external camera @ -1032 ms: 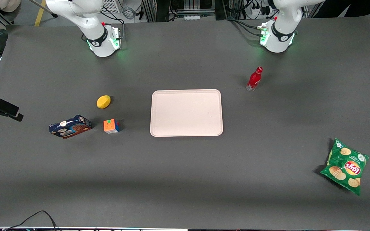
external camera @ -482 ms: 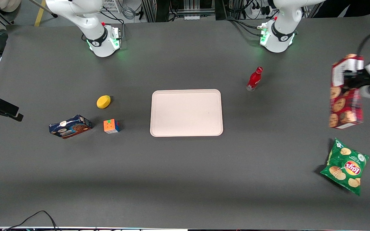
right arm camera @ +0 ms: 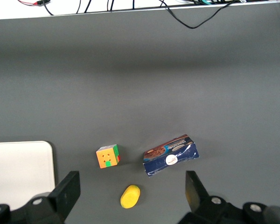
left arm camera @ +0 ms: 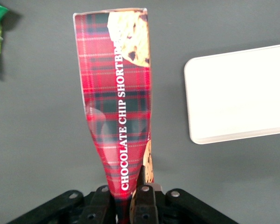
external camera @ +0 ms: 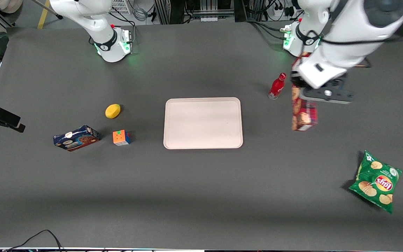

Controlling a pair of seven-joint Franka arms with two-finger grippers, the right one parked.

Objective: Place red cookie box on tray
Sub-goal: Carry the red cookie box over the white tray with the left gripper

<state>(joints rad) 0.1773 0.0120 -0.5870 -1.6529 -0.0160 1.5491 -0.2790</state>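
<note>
1. Step in hand: transport. The red cookie box [external camera: 303, 112] is carried in the air by the hand [external camera: 304, 91], clamped near its middle, with the box roughly level and sticking out on both sides of the fingers. In the wrist view the fingers [left arm camera: 142, 198] are seen closed tight against the box's plaid face [left arm camera: 119, 116].
2. Location: the box is held above bare table, beside the red bottle [external camera: 277, 86] and between the tray [external camera: 203, 123] and the chips bag [external camera: 376, 181]. The tray is not yet reached and nothing lies on it.
3. Next move, as judged: sideways travel until the box is over the tray's middle, then lowering and laying flat before release. The bottle is to be cleared.
4. Change from half a second ago: the box is markedly nearer the tray, away from the table's working-arm end. Bottle, tray and chips bag are unmoved.
</note>
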